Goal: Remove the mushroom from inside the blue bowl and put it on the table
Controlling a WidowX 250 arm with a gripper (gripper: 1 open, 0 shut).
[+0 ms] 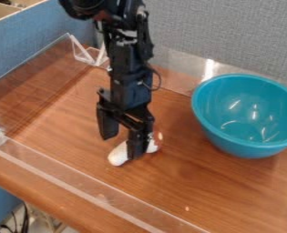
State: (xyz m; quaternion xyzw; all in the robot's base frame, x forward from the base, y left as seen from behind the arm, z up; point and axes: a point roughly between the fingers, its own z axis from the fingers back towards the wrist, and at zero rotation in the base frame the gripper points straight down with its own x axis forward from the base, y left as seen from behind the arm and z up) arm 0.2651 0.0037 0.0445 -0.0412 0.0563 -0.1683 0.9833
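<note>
Teal-blue bowl sits upright at the tabletop's right edge, nothing in it. Mushroom lies on its side nr the front edge, mid-way along, stem end pointing front-left, cap end back-right, partly hidden by the claw, spread above it. No readable labels.

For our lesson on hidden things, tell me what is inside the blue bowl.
Only shiny light spots show inside the blue bowl; no mushroom there. The near wall may cover a little of the bottom.
</note>
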